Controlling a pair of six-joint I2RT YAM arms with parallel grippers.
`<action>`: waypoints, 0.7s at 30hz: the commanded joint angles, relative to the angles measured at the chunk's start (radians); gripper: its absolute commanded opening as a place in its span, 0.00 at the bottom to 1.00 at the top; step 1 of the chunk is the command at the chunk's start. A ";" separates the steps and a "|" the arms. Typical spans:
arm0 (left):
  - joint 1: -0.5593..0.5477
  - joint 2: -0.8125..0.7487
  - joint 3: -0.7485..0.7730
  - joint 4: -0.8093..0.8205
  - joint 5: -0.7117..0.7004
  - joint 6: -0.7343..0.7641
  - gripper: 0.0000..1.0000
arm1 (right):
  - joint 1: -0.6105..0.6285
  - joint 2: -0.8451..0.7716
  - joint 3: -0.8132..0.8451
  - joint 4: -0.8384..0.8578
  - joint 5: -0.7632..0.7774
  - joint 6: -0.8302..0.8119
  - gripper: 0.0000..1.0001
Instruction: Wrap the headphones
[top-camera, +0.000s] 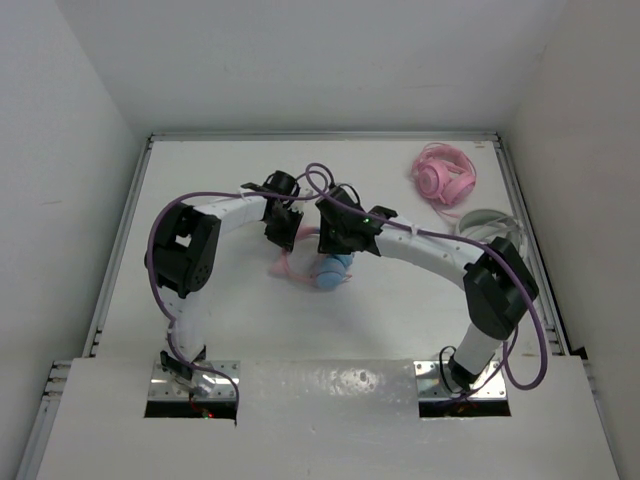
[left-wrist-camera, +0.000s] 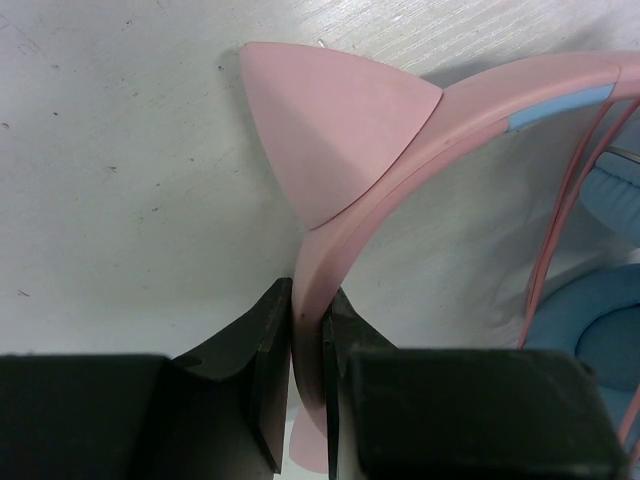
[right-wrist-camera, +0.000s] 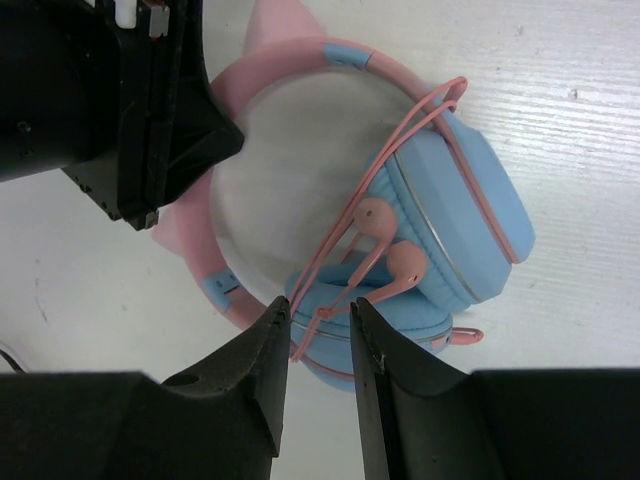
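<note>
Pink set, grey set beyond headphones

Top view: can see little of headphones, covered by left gripper and right gripper right above. Far right of headphones: can see only part of white-grey headphones, rest behind right arm. Left wrist view: lose headband and ear cups at right edge; glimpse second cat ear, mostly behind fingers. Right wrist view: cannot tell whether cable touches fingertips.
</note>
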 joint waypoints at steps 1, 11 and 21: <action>0.006 -0.038 0.046 0.038 0.020 -0.015 0.00 | 0.015 -0.043 -0.002 0.004 0.018 0.032 0.30; 0.004 -0.041 0.045 0.038 0.025 -0.017 0.00 | 0.014 0.010 0.003 -0.001 0.019 0.077 0.29; 0.004 -0.035 0.043 0.038 0.040 -0.015 0.00 | 0.014 0.052 0.021 0.030 0.013 0.083 0.23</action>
